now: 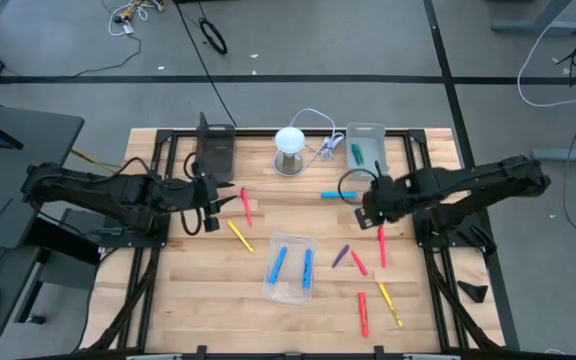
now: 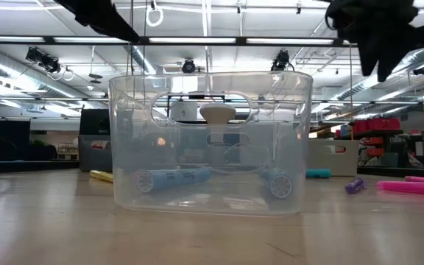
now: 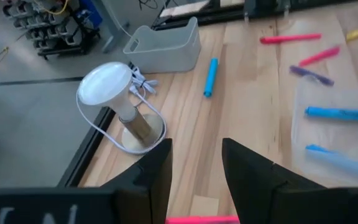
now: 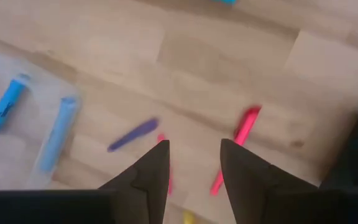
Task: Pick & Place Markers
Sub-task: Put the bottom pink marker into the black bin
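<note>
Clear tray [image 2: 210, 147] up close already holds two blue markers [image 1: 277, 262]; right end effector [image 4: 193, 163], parted and empty, hovers over a pink marker [image 4: 236, 149], apparently lining up; left end effector [image 3: 195, 171], also parted and empty.

Two markers [image 1: 292, 264] in central tray [image 1: 289, 289]

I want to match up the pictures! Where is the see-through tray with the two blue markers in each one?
High view: clear tray at bottom centre, between both arms.
Low view: clear tray fills the middle, closest to the camera.
Left wrist view: its pale edge at the right side.
Right wrist view: its corner at the left.
Shared landmark: the two blue markers lying inside it.
</note>
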You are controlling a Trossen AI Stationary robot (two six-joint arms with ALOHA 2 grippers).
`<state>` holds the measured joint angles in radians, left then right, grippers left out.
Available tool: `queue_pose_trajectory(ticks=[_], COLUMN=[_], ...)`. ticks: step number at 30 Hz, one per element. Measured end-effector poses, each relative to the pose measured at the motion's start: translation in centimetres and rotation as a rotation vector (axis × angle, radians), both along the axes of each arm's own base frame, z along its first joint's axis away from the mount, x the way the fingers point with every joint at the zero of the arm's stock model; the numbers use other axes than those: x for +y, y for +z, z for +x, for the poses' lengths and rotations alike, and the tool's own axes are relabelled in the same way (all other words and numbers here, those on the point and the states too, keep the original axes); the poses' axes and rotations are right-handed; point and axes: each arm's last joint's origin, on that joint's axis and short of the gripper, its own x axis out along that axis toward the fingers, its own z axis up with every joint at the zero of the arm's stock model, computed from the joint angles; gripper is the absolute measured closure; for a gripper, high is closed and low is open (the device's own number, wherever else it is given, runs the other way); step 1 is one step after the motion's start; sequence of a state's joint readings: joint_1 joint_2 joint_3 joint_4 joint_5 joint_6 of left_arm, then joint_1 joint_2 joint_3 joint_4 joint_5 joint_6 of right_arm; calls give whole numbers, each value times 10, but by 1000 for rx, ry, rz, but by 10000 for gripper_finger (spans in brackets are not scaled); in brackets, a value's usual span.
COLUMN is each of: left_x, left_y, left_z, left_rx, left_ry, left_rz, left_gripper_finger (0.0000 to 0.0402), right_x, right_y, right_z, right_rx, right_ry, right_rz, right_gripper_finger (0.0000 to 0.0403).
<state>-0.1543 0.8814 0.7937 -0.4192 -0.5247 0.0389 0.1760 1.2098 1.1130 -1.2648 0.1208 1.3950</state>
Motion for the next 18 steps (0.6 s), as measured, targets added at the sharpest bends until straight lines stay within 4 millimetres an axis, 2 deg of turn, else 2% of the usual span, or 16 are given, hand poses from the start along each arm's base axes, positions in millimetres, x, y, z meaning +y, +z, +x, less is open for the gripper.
queue_pose_trajectory(ticks=[7, 18], left_x=[0, 1], left_y=[2, 2], left_z=[-1, -1], left_rx=[-1, -2], left_ry=[-4, -2], left_rz=[19, 23], left_gripper_finger=[255, 255], right_x=[31, 40], right_y=[0, -6], right_z=[-8, -16], right_rx=[-24, 52], right_ry=[-98, -223], right_rz=[35, -4], right_gripper_finger=[259, 259])
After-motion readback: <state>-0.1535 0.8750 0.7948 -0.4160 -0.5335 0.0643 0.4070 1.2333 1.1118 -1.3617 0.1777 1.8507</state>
